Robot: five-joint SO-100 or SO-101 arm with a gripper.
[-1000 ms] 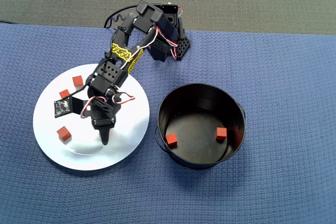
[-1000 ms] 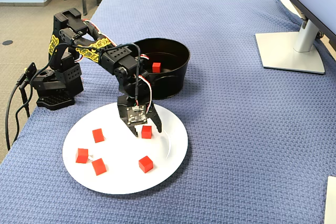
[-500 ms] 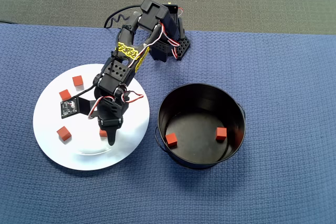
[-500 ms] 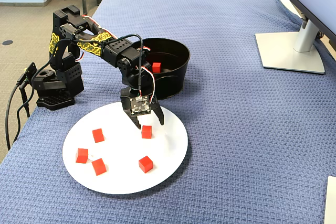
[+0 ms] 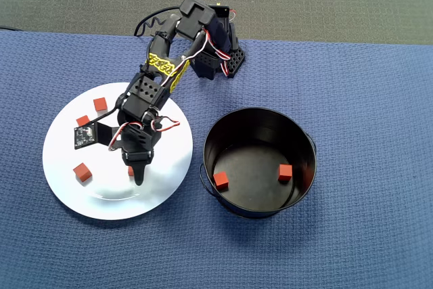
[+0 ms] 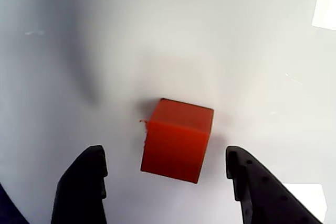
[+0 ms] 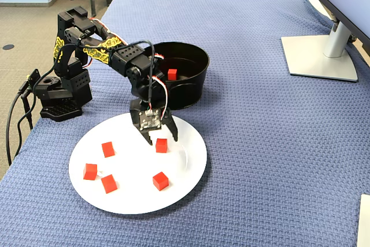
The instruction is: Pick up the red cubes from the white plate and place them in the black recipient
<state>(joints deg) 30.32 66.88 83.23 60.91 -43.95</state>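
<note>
My claw (image 6: 165, 182) hangs wide open, empty, straddling a red cube (image 6: 177, 139) on the white plate (image 6: 236, 51); I'd drop lower, centre it, then close squarely.

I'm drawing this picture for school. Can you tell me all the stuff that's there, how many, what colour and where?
red cubes on the plate: five, red-orange, spread over the plate in the fixed view; one lies between the gripper's fingers
red cubes in the pot: two, red-orange, on the pot's floor in the overhead view
white plate: one, white, on the blue cloth beside the pot
black pot: one, black, next to the plate
blue cloth: one, blue, covers the table
monitor stand: one, grey, far right in the fixed view
robot arm: one, black with yellow
gripper: one, black, open, over the plate
</note>
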